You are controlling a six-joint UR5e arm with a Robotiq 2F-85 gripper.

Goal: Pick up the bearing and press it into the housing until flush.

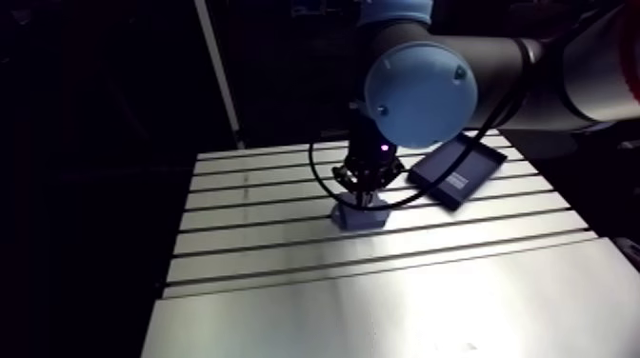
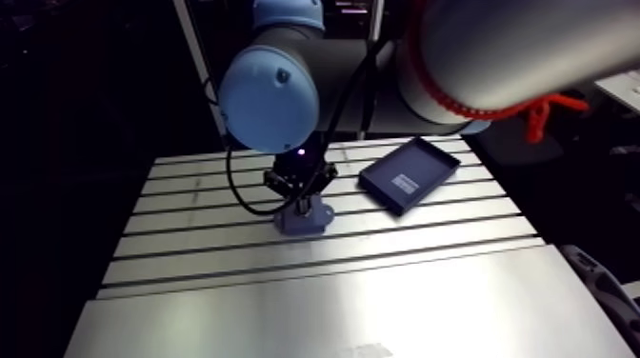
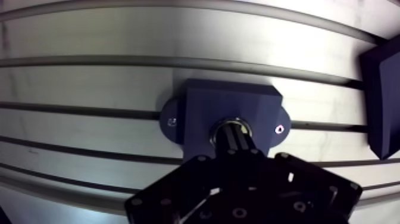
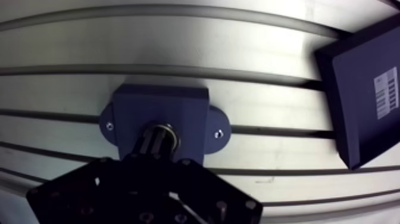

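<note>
A dark blue housing (image 3: 229, 104) with two screw ears sits on the slotted table (image 1: 381, 295), near its middle. A metallic bearing ring (image 3: 229, 124) shows in the housing's bore. My gripper (image 3: 235, 140) stands straight above the bore with its fingers shut together, and their tips are down on the bearing. The fingers hide most of the ring, so I cannot tell how deep it sits. In the arm view the gripper (image 1: 365, 195) hangs directly over the housing (image 1: 360, 217).
A shallow dark blue tray (image 1: 457, 169) with a white label lies at the table's back right, close beside the housing. The front of the table is a smooth plate without slots.
</note>
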